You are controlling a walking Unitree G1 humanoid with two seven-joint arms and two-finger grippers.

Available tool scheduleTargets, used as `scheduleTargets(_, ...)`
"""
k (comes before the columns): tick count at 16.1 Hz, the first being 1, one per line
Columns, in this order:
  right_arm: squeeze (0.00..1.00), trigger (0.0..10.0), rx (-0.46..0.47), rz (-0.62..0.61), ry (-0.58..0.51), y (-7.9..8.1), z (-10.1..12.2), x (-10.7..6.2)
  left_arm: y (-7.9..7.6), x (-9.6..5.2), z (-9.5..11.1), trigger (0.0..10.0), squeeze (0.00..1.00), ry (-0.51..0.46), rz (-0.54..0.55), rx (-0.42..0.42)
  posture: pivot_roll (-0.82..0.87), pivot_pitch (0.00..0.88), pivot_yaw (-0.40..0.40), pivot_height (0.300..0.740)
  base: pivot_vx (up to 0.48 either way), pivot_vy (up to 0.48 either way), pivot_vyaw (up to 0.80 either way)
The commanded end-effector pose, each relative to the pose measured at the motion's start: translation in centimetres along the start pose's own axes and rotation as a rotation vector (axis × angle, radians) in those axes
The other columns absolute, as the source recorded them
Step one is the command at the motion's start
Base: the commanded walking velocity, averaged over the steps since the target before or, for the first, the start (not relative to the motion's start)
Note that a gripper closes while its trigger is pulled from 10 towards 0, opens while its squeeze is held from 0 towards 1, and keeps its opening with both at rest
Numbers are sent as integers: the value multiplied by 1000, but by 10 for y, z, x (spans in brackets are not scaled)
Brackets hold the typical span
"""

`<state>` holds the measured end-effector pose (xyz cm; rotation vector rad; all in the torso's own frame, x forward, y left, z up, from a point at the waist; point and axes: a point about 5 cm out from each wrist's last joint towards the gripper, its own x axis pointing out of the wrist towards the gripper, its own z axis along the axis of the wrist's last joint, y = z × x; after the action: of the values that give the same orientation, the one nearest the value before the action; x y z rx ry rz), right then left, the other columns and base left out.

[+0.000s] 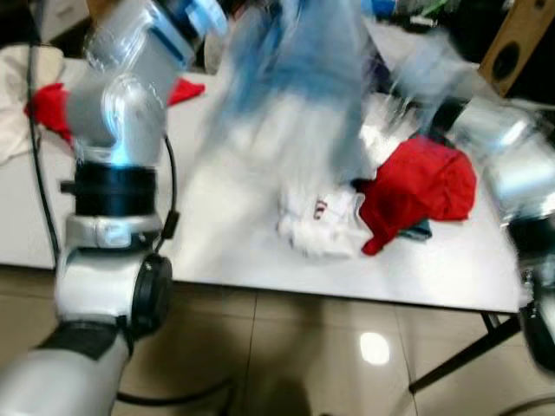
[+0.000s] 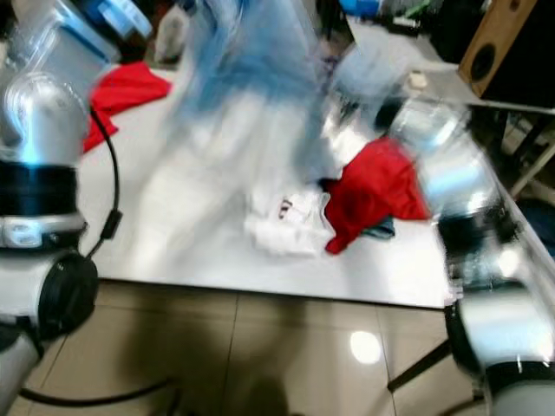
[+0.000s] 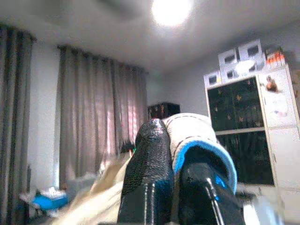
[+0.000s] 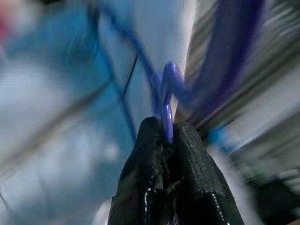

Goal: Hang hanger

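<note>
A blue and white garment (image 1: 286, 104) hangs blurred in the air above the white table (image 1: 217, 260), between my two raised arms. In the left wrist view my left gripper (image 3: 171, 129) is shut on a fold of white cloth with a blue edge (image 3: 201, 145), pointing up toward the room's ceiling. Seen by the right wrist camera, my right gripper (image 4: 165, 124) is shut on a thin blue-purple hanger (image 4: 164, 89), whose wire rises from between the fingertips. The rest of the hanger is smeared by motion.
On the table lie a red cloth (image 1: 425, 186), a crumpled white cloth (image 1: 316, 221) and another red cloth (image 1: 52, 104) at the far left. A wooden speaker (image 1: 516, 43) stands at the back right. Shiny tiled floor (image 1: 347, 355) lies before the table's front edge.
</note>
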<state>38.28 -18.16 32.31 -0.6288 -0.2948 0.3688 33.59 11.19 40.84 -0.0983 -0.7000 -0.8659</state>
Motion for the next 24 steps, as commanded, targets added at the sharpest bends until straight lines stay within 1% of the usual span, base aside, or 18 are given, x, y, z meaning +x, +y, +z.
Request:
scheduleTargets(1, 0, 10000, -7, -125, -155, -21, 30, 1, 4, -3, 12, 10000, 0, -39, 15, 12, -148, 0, -70, 740, 420, 0, 0)
scheduleTargets(4, 0, 10000, 4, -69, -198, -19, 33, 8, 6, -5, 13, 10000, 0, -40, 30, 10, -149, 0, -70, 740, 423, 0, 0)
scheduleTargets(5, 0, 10000, -49, 85, -118, 13, 6, 5, 4, -10, -5, 10000, 0, 20, 44, 5, -148, 0, -70, 740, 360, 0, 0)
scheduleTargets(6, 0, 10000, -48, 202, -61, 37, -17, -3, -5, -18, -29, 10000, 0, 71, 40, -15, -147, 0, -70, 740, 0, 0, 0)
scheduleTargets(7, 0, 10000, -48, 202, -61, 37, -17, -3, -5, -18, -29, 10000, 0, 71, 40, -15, -147, 0, -70, 740, 0, 0, 0)
scheduleTargets(9, 0, 10000, -16, 270, -44, 51, -30, -11, -12, -30, -59, 10000, 0, 166, 65, -65, -150, 0, -66, 740, 0, 0, 0)
scheduleTargets(10, 0, 10000, 4, 412, -16, 72, -43, -32, -20, -60, -109, 10000, 0, 364, 124, -92, -164, 0, -53, 740, 0, 0, 0)
scheduleTargets(11, 0, 10000, 4, 412, -16, 72, -43, -32, -20, -60, -109, 10000, 0, 364, 124, -92, -164, 0, -53, 740, 0, 0, 0)
scheduleTargets(12, 0, 10000, 17, 501, 6, 82, -48, -47, -24, -81, -134, 10000, 0, 502, 156, -89, -165, 0, -52, 740, 0, 0, 0)
scheduleTargets(13, 0, 10000, 48, 638, 55, 92, -53, -77, -31, -112, -161, 10000, 0, 692, 144, -46, -167, 0, -51, 740, 0, 0, 0)
scheduleTargets(14, 0, 10000, 58, 700, 88, 92, -54, -94, -35, -126, -171, 10000, 0, 779, 104, -14, -169, 0, -50, 740, 0, 0, 0)
scheduleTargets(16, 0, 10000, 63, 743, 122, 88, -54, -106, -37, -135, -178, 10000, 0, 846, 76, 2, -170, 0, -49, 740, 0, 0, 0)
scheduleTargets(17, 0, 10000, 71, 810, 163, 80, -50, -122, -34, -143, -184, 10000, 0, 907, 67, 13, -170, 0, -47, 740, 0, 0, 0)
scheduleTargets(18, 0, 10000, 81, 854, 178, 74, -44, -133, -34, -149, -188, 10000, 239, 940, 52, 11, -170, 0, -46, 740, 0, 0, 0)
scheduleTargets(19, 0, 10000, 93, 864, 179, 64, -36, -141, -35, -157, -191, 10000, 1000, 992, -5, 19, -172, 0, -41, 740, 0, 0, 0)
scheduleTargets(21, 0, 10000, 117, 846, 155, 51, -23, -149, -42, -166, -191, 10000, 1000, 1032, -87, -9, -181, 0, -33, 740, 0, 0, 0)
scheduleTargets(23, 0, 10000, 180, 806, 87, 36, -8, -155, -57, -186, -192, 10000, 1000, 1105, -268, -34, -185, 0, -31, 740, 0, 0, 0)
scheduleTargets(24, 0, 10000, 224, 734, 32, 28, 1, -153, -71, -193, -187, 10000, 1000, 1091, -442, -13, -188, 0, -30, 740, 0, 0, 0)
